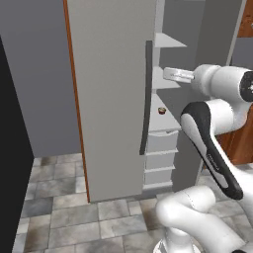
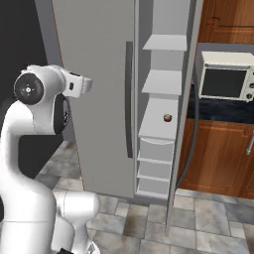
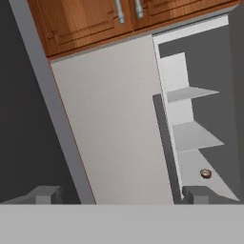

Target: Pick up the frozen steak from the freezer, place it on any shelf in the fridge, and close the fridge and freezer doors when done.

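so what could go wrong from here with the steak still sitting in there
1. The steak is small and lies deep on a shelf of the narrow open compartment, so the open gripper, far back, may clip the shelf above when reaching.
2. The closed grey door with its bar handle stands right beside the opening; the arm could brush it.

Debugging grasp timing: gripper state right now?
Two-finger gripper: open, grey fingertips wide apart, holding nothing; small brown round item sits untouched on a white shelf.
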You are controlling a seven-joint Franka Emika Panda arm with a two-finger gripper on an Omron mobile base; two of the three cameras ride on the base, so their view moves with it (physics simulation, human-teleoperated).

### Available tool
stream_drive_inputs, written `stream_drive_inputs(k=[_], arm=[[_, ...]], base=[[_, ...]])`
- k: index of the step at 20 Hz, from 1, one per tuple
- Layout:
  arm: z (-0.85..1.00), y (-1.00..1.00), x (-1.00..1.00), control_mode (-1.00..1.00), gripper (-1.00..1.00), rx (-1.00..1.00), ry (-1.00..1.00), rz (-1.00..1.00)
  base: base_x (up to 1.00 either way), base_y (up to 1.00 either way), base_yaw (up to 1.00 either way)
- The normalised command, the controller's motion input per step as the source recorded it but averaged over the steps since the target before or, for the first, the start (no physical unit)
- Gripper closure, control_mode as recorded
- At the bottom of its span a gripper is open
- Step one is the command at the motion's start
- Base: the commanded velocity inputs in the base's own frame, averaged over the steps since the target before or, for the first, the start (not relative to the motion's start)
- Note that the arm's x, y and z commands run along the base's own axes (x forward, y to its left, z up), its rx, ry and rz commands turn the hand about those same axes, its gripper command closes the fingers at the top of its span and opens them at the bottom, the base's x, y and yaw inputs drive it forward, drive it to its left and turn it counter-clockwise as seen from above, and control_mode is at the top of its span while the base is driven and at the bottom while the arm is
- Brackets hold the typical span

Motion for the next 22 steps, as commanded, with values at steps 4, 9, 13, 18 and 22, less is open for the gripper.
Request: stream_drive_inputs(k=[4, 9, 13, 18, 22], arm=[[-0.01, 0.00, -0.06, -1.00, -1.00, -0.02, 0.02, -0.01], [-0.18, -0.36, -0.08, -1.00, -1.00, 0.01, 0.01, 0.00], [-0.13, -0.65, -0.43, -1.00, -1.00, 0.00, 0.06, 0.00], [-0.18, -0.66, -0.56, -1.00, -1.00, 0.00, 0.09, 0.00], [-0.08, -0.69, -0.37, -1.00, -1.00, 0.00, 0.15, 0.00]], base=[[0.00, 0.00, 0.00], [0.00, 0.00, 0.00], [0.00, 0.00, 0.00], [0.00, 0.00, 0.00], [0.00, 0.00, 0.00]])
